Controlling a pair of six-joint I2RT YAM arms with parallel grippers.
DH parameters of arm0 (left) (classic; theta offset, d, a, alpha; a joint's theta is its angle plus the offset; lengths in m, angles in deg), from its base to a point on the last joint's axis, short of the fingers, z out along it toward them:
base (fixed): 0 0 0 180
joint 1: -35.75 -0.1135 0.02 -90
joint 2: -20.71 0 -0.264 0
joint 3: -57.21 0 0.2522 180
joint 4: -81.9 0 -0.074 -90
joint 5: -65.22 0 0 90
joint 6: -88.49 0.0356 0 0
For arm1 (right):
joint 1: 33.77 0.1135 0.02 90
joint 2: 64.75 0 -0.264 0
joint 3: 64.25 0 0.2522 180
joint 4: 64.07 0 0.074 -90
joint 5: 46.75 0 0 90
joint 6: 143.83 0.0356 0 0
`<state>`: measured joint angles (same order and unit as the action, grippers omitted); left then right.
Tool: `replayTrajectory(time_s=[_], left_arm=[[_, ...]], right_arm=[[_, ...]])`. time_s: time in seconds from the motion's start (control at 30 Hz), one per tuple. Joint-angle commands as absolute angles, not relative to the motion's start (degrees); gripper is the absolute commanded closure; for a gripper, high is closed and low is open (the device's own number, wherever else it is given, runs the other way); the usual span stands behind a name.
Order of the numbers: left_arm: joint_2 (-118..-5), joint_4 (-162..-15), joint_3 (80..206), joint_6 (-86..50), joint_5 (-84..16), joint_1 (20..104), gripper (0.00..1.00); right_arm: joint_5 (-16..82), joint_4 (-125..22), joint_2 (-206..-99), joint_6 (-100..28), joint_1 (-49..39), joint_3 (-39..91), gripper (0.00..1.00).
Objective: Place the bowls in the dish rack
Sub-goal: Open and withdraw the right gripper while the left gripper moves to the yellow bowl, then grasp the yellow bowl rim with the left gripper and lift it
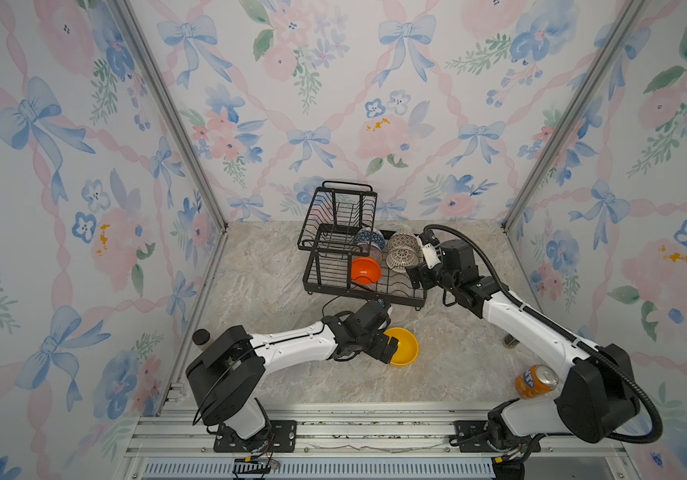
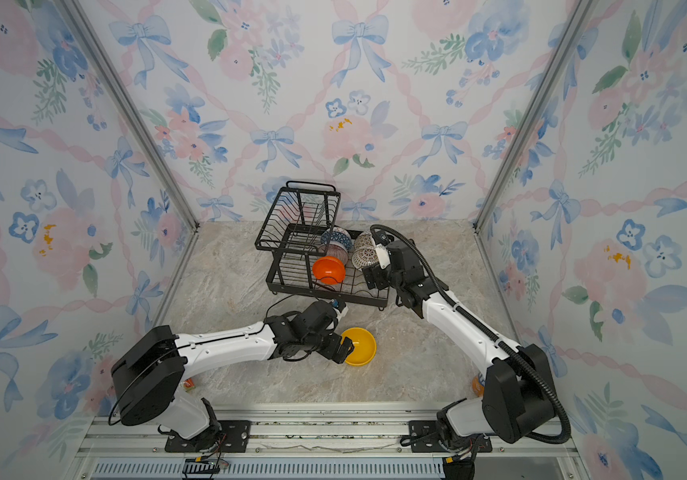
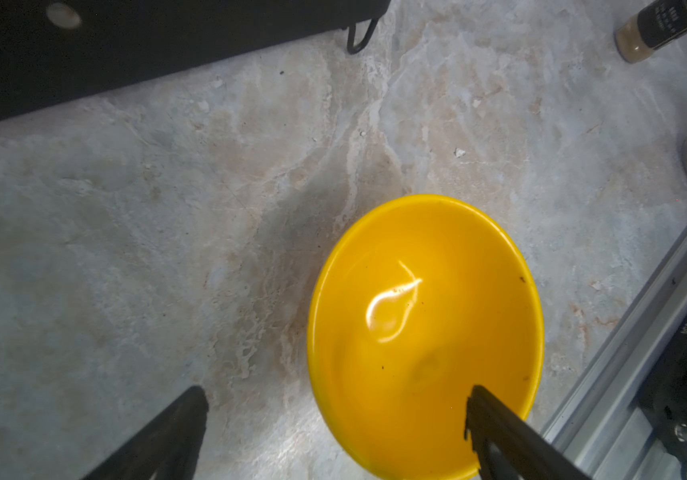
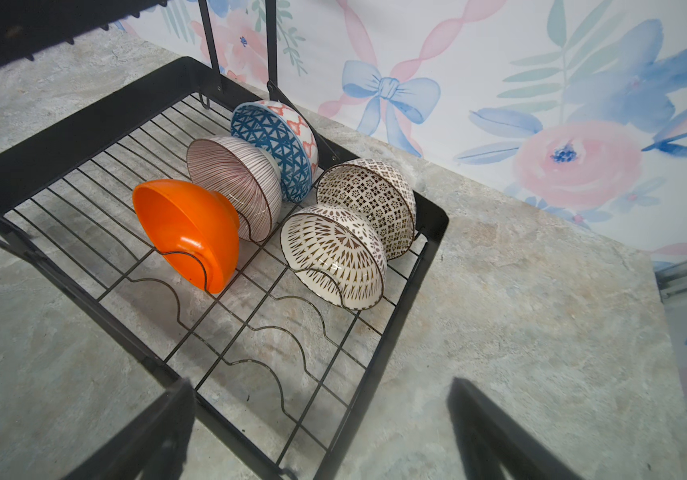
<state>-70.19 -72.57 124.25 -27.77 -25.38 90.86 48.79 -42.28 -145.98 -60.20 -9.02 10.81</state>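
Lab cell: alu frame [image 1: 375, 420], wallpaper panels [image 1: 333, 83]

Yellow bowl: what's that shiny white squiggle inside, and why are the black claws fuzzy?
Left wrist view: the squiggle is glare, a light mirrored in the glossy yellow bowl; the left gripper is too near the lens, so its fingers blur. In both top views, no such glare.

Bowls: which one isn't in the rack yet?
The yellow bowl: it sits upright on the table, at the open left gripper. The other five stand on edge in the rack.
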Motion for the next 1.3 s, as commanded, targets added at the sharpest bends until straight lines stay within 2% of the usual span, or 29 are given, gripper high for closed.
replayTrajectory(time_s=[0.0, 0.27, 0.87, 1.17, 1.27], left_arm=[[-71.85, -72.97, 125.64, -28.53, -26.36, 91.26, 0.02], [-73.93, -73.94, 125.56, -28.55, -27.09, 91.39, 0.05], [-77.03, -75.41, 126.75, -28.46, -27.59, 91.49, 0.18], [-79.05, -75.41, 128.28, -27.73, -27.68, 91.41, 0.27], [-79.05, -75.37, 128.28, -27.32, -27.57, 91.14, 0.33]], right_arm=[[48.26, -41.54, -145.3, -59.19, -9.6, 10.78, 0.03], [48.17, -41.43, -145.43, -59.2, -9.62, 10.82, 0.03], [48.09, -40.88, -145.61, -59.27, -9.69, 10.88, 0.03], [48.17, -40.32, -145.7, -59.37, -9.5, 11.18, 0.03], [48.15, -40.27, -145.73, -59.46, -9.48, 11.31, 0.03]])
